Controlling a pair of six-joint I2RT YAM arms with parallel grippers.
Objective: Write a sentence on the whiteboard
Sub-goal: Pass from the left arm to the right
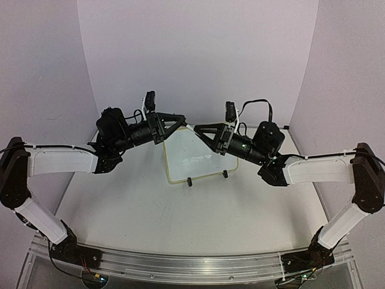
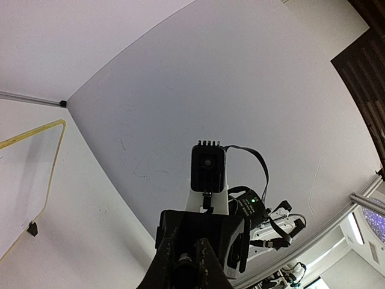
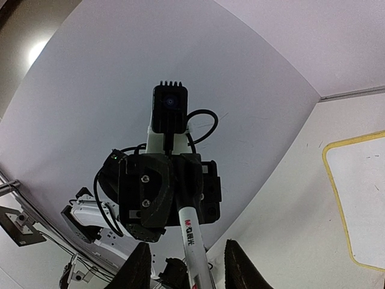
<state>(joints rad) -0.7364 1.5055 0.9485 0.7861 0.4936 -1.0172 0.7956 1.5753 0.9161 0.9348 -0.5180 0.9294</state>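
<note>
The whiteboard (image 1: 180,162) lies flat at mid-table with two black clips on its near edge; its yellow rim also shows in the left wrist view (image 2: 36,129) and the right wrist view (image 3: 334,192). I cannot make out the sentence; only faint grey marks show on the board from above. Above the board's top edge the two arms meet tip to tip. My left gripper (image 1: 183,123) (image 2: 191,250) is shut on one end of a white marker (image 1: 190,126) (image 3: 191,232). The marker's barrel runs between the fingers of my right gripper (image 1: 198,128) (image 3: 189,259), which stand apart with gaps on both sides.
A curved pale backdrop (image 1: 198,54) closes the table at the back and sides. An aluminium rail (image 1: 192,268) with both arm bases runs along the near edge. White tabletop (image 1: 180,217) lies between the board and the rail.
</note>
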